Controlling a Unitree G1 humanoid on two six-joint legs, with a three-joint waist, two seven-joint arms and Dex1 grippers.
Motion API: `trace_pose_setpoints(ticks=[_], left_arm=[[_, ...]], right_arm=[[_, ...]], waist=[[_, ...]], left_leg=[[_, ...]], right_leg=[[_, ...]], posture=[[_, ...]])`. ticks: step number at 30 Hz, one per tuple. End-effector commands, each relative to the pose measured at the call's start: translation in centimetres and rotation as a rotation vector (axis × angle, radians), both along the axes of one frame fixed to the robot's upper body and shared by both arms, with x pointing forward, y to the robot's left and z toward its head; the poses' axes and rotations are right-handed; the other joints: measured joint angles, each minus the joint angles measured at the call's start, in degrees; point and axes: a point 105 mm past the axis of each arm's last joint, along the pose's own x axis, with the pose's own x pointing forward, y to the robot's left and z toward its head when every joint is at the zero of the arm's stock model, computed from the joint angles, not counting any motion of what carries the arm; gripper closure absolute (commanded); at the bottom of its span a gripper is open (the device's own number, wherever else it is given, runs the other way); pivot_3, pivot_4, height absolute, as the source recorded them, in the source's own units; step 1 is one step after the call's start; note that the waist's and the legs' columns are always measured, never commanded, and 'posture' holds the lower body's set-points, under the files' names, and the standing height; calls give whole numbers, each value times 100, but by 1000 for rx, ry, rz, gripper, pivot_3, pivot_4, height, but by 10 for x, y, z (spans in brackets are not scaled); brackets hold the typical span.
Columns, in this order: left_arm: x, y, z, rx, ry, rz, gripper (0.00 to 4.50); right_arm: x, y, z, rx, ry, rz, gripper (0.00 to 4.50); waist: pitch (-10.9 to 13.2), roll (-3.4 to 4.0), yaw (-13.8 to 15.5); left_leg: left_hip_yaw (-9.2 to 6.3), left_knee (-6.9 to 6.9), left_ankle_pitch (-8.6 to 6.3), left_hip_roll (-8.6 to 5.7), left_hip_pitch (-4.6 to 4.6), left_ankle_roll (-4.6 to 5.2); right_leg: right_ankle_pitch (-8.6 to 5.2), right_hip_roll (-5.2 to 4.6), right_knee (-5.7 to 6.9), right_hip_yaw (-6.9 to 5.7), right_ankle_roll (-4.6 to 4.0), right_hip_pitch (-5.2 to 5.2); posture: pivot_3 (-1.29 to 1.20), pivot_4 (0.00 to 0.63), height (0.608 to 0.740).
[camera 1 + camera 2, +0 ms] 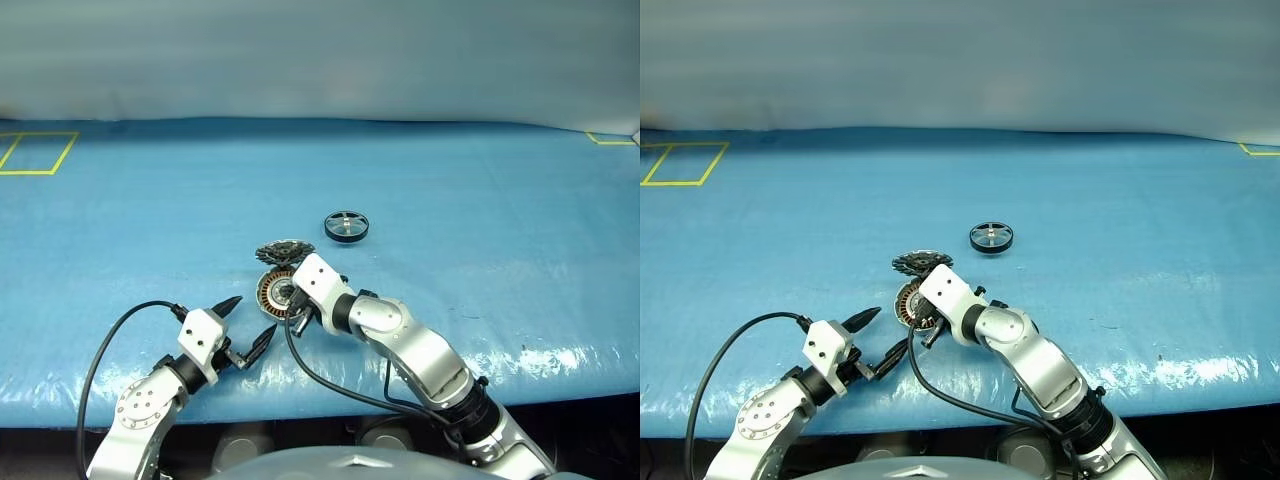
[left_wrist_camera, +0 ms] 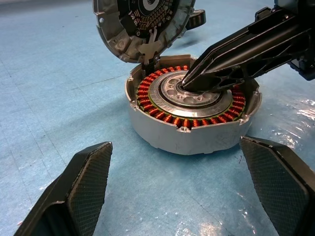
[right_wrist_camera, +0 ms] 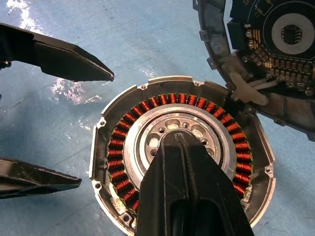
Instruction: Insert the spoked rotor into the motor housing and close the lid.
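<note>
Blue sheet: you have a wrinkled blue table cover (image 1: 480, 200) under everything, with yellow tape outlines (image 1: 35, 152) at its far corners.
Motor housing: your silver-grey motor housing (image 2: 192, 130) sits on the sheet near the front edge, copper windings (image 3: 118, 147) ringing a pale central hub (image 3: 170, 129).
Lid: the lid (image 3: 275, 54) stands swung up from the housing's far edge (hinged there by a pale clip), dark inner face showing.
Spoked rotor: the spoked rotor (image 1: 346, 226) lies flat on the sheet, beyond the housing and to its right, apart from it.
Right gripper: your right gripper (image 3: 178, 140) has its fingers pressed together, tips down on the central hub.
Left gripper: your left gripper (image 1: 252, 326) hangs just beside the housing on its left, fingers (image 2: 86, 182) spread wide, holding nothing.
</note>
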Motion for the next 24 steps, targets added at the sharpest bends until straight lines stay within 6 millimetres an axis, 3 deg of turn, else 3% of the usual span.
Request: trace_pose_setpoints(ticks=[1, 8, 14, 17, 20, 24], left_arm=[[1, -3, 10, -3, -40, -8, 0], [0, -4, 10, -6, -33, -12, 0], [-1, -4, 10, -14, -32, -11, 0], [-1, -3, 10, -13, -31, -8, 0], [-2, -3, 10, -15, -28, -8, 0], [0, -5, 10, -19, -27, -25, 0]], right_arm=[[-6, 3, -4, 10, 18, 30, 4461], [-3, 4, -5, 19, 22, 11, 4461], [-5, -7, 26, 129, -7, 40, 4461], [-12, -31, 42, 116, -20, 92, 4461], [-14, -60, 45, 10, -17, 108, 4461], [9, -118, 29, -333, 5, 25, 4461]], waist=[[0, 0, 0], [-3, 2, -1], [-3, 3, 7], [-2, 4, 19], [-3, 1, 52], [0, 10, 49]], left_leg=[[0, 0, 0, 0, 0, 0], [0, 0, 0, 0, 1, 0], [0, 0, 0, 0, 0, 0], [0, 2, 0, -2, -5, 0], [0, 8, -1, -5, -5, 2], [10, 9, -1, 0, -3, 2]], right_leg=[[0, 0, 0, 0, 0, 0], [0, 0, 0, 0, 0, 1], [0, 0, 0, 0, 0, 1], [1, -2, -2, 0, 1, -1], [3, -5, -4, -1, 5, 4], [2, -8, -1, -4, 5, 2]], posture=[[0, 150, 740], [0, 150, 740], [0, 150, 740], [0, 150, 740], [0, 150, 740], [0, 150, 740]])
